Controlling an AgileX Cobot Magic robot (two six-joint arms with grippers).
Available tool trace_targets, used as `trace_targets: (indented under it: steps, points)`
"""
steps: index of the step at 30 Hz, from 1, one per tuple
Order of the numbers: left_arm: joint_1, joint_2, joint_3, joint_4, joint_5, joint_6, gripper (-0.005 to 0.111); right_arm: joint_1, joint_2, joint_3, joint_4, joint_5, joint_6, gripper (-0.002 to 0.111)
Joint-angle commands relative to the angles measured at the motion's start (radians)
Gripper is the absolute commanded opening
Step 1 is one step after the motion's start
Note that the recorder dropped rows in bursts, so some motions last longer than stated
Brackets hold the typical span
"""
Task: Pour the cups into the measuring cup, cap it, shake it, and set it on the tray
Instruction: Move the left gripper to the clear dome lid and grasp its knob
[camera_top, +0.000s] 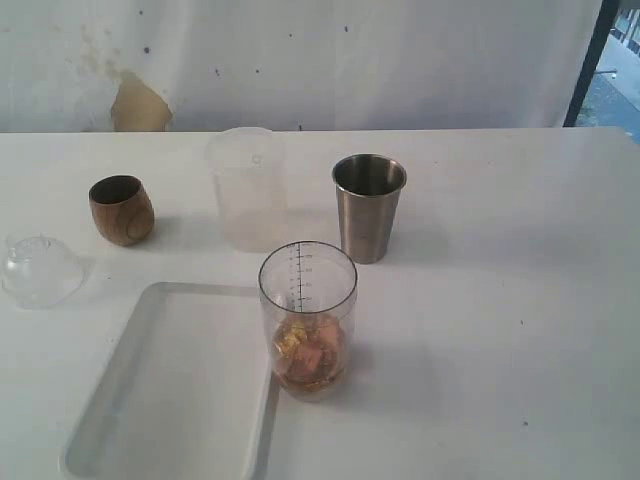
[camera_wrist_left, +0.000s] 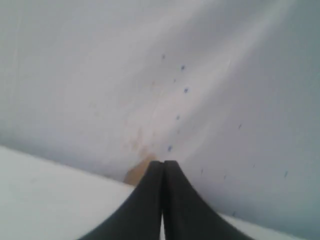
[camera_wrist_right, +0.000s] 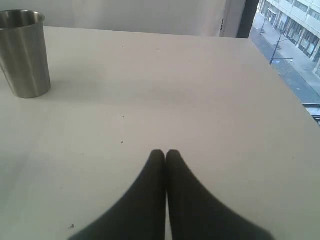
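White worktop, stained white sheet hung behind it, pretty bare setup. The measuring cup stands upright near the front middle, just beside the right rim of the white tray. I can't tell if they touch. It has a small heap of gold and brown bits in the bottom. Farther back there's a wooden cup on the left, a steel tumbler right of centre and a frosted plastic cup between them. The clear domed lid sits far left.

Handling guess: the measuring cup looks like thin, light, smooth plastic, so I'd take it around mid-wall and not squeeze hard. The tumbler is stiff, but it's slick and tapered and a grip could slide, so go for mid-height there too. The wooden cup is rounded and probably grippier.

Left claw and right claw are both clenched on nothing. The left points at the sheet, and the right is over bare worktop, well apart from the tumbler.

Can't see inside the wooden cup or the tumbler, so no idea if they're full. The tray's near end is cut off. Neither arm shows in the exterior view.
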Motion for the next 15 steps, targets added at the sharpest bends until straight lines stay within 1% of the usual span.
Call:
trace_targets:
  steps: [1,3,4,5,7,8,9,10,11,12,15]
  points:
    - [-0.002,0.306,-0.220,0.002,0.315,0.127,0.000,-0.005,-0.006,0.002,0.000,-0.003,-0.003,0.000]
    - [-0.002,0.417,-0.294,0.026,0.410,0.151,0.006,-0.005,-0.006,0.002,0.000,-0.003,-0.003,0.000]
    - [-0.002,0.513,-0.364,0.053,0.509,0.161,0.019,-0.005,-0.006,0.002,0.000,-0.003,-0.003,0.000]
    - [-0.002,0.548,-0.389,0.061,0.556,0.163,0.026,-0.005,-0.006,0.002,0.000,-0.003,-0.003,0.000]
    - [-0.002,0.622,-0.441,0.068,0.641,0.163,0.046,-0.005,-0.006,0.002,0.000,-0.003,-0.003,0.000]
    - [-0.002,0.649,-0.460,0.068,0.674,0.165,0.054,-0.005,-0.006,0.002,0.000,-0.003,-0.003,0.000]
    - [-0.002,0.716,-0.508,0.063,0.752,0.188,0.067,-0.005,-0.006,0.002,0.000,-0.003,-0.003,0.000]
    - [-0.002,0.741,-0.530,0.063,0.792,0.208,0.071,-0.005,-0.006,0.002,0.000,-0.003,-0.003,0.000]
    - [-0.002,0.796,-0.565,0.063,0.865,0.246,0.075,-0.005,-0.006,0.002,0.000,-0.003,-0.003,0.000]
    - [-0.002,0.827,-0.587,0.063,0.904,0.266,0.075,-0.005,-0.006,0.002,0.000,-0.003,-0.003,0.000]
    - [-0.002,0.904,-0.616,0.063,0.918,0.283,0.075,-0.005,-0.006,0.002,0.000,-0.003,-0.003,0.000]
